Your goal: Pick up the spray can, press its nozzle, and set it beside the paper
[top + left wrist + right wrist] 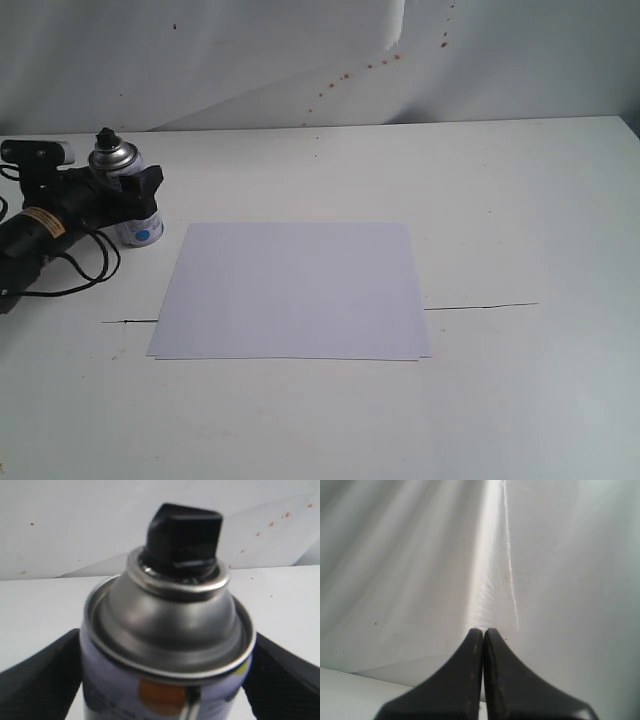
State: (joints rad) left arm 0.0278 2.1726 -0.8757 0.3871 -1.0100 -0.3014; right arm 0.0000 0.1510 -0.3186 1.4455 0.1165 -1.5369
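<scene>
1 spray can (pixel 140 228) | axis vertical | nozzle (pixel 184 537) topmost | between left jaws

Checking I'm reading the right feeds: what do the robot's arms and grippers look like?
The left arm is black and tubular, with a yellow label band, a loose black cable and a grey wrist camera on top. The left gripper has black wedge fingers. The right gripper has smooth black fingers tapering to a point.
</scene>
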